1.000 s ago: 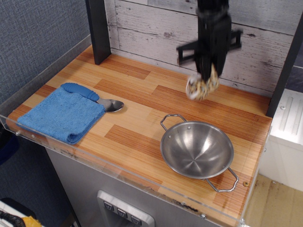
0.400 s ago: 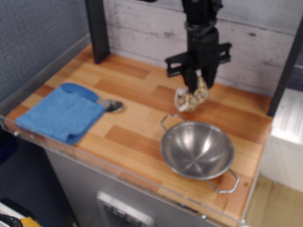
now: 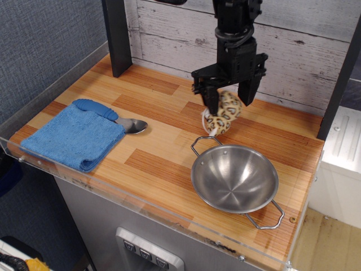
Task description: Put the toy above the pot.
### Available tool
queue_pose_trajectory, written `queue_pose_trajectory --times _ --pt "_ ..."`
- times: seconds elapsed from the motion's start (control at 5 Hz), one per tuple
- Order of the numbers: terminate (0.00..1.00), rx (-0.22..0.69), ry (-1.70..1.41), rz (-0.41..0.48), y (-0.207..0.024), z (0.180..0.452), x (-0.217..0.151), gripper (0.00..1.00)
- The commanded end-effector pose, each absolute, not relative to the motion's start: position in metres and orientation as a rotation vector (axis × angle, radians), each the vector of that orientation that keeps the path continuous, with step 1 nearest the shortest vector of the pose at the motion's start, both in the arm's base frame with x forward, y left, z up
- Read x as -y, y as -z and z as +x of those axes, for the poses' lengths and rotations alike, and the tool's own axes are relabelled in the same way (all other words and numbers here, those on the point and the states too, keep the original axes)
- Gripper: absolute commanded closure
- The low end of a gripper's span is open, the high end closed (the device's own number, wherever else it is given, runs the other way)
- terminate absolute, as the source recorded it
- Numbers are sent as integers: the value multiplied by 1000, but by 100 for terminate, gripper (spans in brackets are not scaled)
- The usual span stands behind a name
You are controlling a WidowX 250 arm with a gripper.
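Gripper (image 3: 228, 100) jaws spread | toy (image 3: 221, 113) between them | behind pot (image 3: 234, 178)

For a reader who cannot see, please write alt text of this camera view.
A black robot gripper with open fingers is around a spotted plush toy, just behind a steel pot on a wooden table. Left lie a blue cloth and spoon.

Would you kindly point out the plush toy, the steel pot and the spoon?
plush toy (image 3: 221, 116), main view, spotted body.
steel pot (image 3: 232, 179), main view, inner wall.
spoon (image 3: 133, 125), main view, metal bowl.
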State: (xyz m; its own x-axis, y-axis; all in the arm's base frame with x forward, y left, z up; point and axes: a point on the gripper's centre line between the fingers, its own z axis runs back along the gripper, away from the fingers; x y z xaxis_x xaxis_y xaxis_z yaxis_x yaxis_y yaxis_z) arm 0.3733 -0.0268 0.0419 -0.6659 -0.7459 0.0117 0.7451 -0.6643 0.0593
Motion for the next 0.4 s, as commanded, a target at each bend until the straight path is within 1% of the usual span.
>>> queue_pose_trajectory --times 0.0,0.2 --pt "0 115 2276 90 -68 365 30 0" --pt "0 144 2267 118 -75 364 29 0"
